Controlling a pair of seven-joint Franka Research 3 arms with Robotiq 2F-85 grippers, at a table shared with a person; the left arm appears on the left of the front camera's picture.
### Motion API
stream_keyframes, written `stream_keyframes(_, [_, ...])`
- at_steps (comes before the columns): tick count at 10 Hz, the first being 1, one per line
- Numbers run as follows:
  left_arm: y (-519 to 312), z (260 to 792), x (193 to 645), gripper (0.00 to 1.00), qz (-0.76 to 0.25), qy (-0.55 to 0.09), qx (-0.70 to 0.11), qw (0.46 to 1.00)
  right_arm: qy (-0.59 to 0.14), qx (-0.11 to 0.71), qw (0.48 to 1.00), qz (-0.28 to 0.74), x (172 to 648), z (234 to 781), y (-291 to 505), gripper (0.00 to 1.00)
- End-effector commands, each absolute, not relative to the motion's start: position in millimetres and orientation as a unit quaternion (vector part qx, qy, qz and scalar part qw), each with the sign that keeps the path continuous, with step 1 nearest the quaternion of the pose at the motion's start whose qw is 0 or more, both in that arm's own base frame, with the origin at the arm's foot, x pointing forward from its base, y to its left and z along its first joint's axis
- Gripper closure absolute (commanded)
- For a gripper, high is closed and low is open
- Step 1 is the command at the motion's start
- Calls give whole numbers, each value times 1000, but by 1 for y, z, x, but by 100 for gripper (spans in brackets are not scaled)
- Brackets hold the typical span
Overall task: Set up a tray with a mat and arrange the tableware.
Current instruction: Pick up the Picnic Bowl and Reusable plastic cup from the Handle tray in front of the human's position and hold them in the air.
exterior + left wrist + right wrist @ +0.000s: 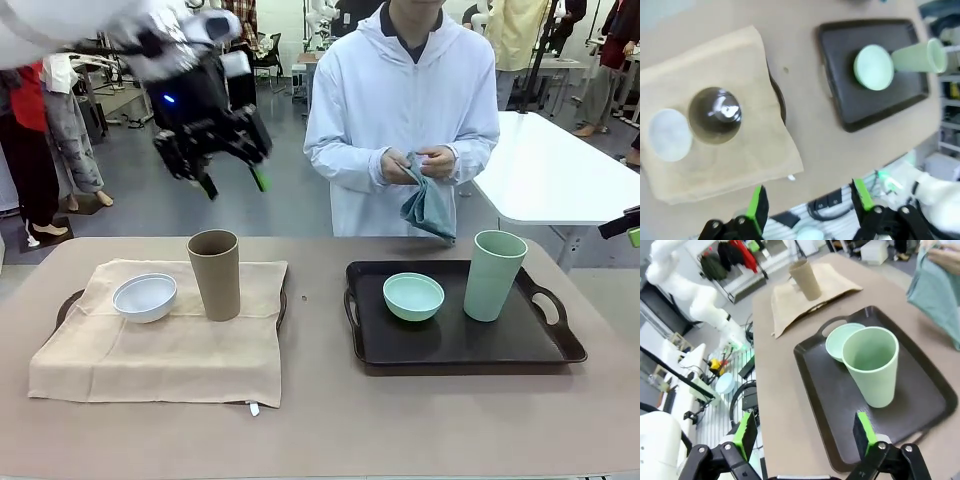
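The black tray has no mat under its things. The mint green cup stands upright near its right handle, and the mint green bowl sits just to the cup's left on the tray floor. Past the tray's far edge, the person's hands hold a teal cloth, which I take to be the mat meant for this tray.

The right gripper is the nearer one. Seen from its wrist, it hangs off the tray's near right side with its jaws spread wide and nothing between them. The cup is straight ahead of them and its long axis runs up and down, so a sideways pinch looks possible.

The left gripper is also spread wide and holding nothing. It hangs high and well to the left of the tray, above the brown cup on the beige mat. I'd say the right arm should take whatever comes off this tray.
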State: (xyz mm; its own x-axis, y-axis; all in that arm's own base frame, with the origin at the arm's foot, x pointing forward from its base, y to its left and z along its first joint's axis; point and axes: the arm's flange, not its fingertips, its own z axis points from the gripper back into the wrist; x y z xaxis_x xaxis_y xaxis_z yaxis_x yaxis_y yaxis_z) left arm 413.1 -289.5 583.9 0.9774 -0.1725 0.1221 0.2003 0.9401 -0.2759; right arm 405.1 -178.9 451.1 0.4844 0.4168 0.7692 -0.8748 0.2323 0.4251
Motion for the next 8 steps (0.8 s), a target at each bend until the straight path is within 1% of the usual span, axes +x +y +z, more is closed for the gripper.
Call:
stream_keyframes(1, [-327, 571, 436, 12, -67, -40, -99, 992, -243, 420, 750, 451, 413, 440, -181, 0])
stream_keyframes(3, [-362, 546, 442, 12, -65, -43, -75, 994, -238, 413, 755, 450, 415, 431, -178, 0])
stream_keyframes(4, [-376, 539, 441, 12, -71, -49, -75, 993, -236, 413, 756, 450, 415, 428, -177, 0])
stream_keyframes(5, [-380, 541, 437, 12, -93, -56, -96, 989, -236, 416, 762, 436, 415, 426, -176, 0])
stream_keyframes(6, [-355, 545, 427, 12, -138, -37, -140, 980, -238, 423, 755, 442, 417, 433, -175, 0])
stream_keyframes(7, [-375, 530, 436, 12, -90, -39, -87, 991, -238, 423, 755, 442, 417, 433, -175, 0])
stream_keyframes(8, [-375, 530, 436, 12, -90, -39, -87, 991, -238, 423, 755, 442, 417, 433, -175, 0])
